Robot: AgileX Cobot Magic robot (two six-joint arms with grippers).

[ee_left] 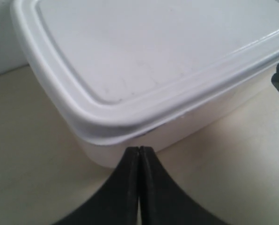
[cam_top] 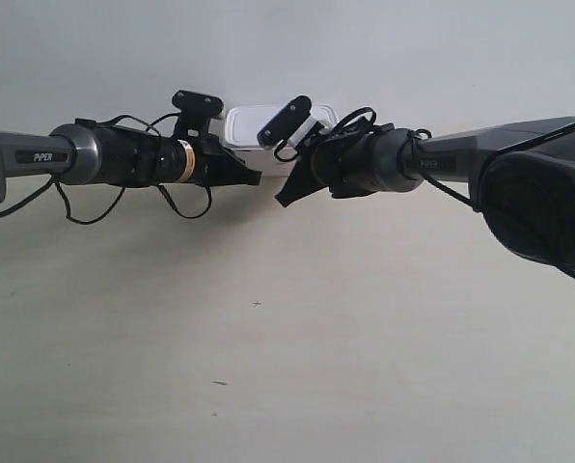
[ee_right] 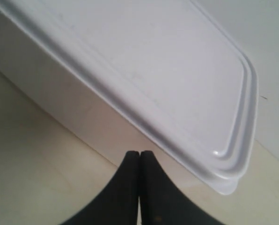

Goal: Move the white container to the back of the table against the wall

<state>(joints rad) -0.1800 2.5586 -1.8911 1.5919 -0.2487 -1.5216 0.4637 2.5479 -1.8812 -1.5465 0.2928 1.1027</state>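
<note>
The white container [cam_top: 244, 125] sits at the back of the table [cam_top: 268, 367], close to the wall [cam_top: 365, 48], partly hidden behind both wrists. My left gripper [ee_left: 139, 149] is shut, and its tips meet the side of the white container [ee_left: 153, 61] under a lid corner. My right gripper [ee_right: 139, 153] is also shut, its tips against the long side wall of the white container [ee_right: 153, 70]. In the exterior view the left gripper [cam_top: 254, 177] comes in from the left and the right gripper [cam_top: 286, 198] from the right. Neither holds anything.
The wall [ee_left: 1, 47] rises just behind the container, and the wall [ee_right: 261, 56] also shows beyond the lid's corner. Black cables loop under the arm [cam_top: 104, 154] at the exterior view's left. The other arm's bulk [cam_top: 538, 193] fills the right.
</note>
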